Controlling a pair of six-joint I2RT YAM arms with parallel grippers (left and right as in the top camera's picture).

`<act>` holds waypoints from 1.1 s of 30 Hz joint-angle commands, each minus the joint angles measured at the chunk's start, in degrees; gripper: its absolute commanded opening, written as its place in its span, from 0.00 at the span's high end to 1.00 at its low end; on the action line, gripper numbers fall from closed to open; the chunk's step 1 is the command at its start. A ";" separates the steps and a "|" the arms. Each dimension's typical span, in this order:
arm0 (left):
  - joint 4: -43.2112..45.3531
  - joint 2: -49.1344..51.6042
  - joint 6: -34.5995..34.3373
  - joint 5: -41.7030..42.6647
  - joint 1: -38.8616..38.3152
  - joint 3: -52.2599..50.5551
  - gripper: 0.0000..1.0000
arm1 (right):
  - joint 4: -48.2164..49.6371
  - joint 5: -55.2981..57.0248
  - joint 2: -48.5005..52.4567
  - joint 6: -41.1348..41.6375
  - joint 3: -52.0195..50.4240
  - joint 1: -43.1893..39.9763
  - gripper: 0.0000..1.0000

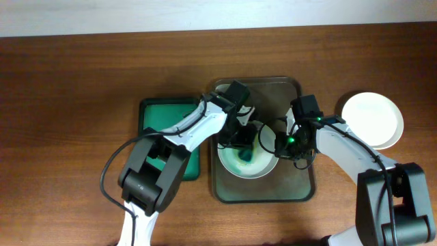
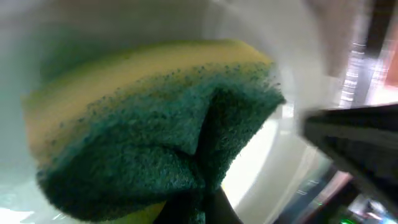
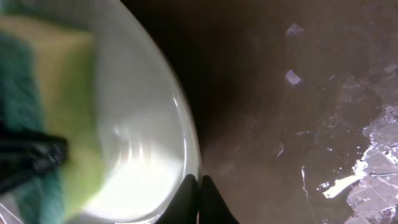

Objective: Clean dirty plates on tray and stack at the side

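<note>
Sweep sponge (image 2: 155, 137), pinched in left end effector (image 1: 244, 140), across plate (image 1: 232, 165) at centre of tray (image 1: 300, 184). Brace plate rim, pinched by right end effector (image 3: 199, 198). Press lightly to avoid tipping.

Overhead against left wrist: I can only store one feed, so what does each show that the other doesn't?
Only overhead: the dark tray, the green tray beside it, and a spare plate on the table at the right. Only left wrist: the sponge up close, its yellow layer and green scouring face creased where it is pinched. Both: the left gripper shut on the sponge, with the sponge in the scrubbed plate.
</note>
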 commanded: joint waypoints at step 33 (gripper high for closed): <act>-8.96 -20.33 6.99 -34.07 20.37 -7.52 1.00 | 0.85 -1.49 0.48 0.17 0.24 0.72 0.52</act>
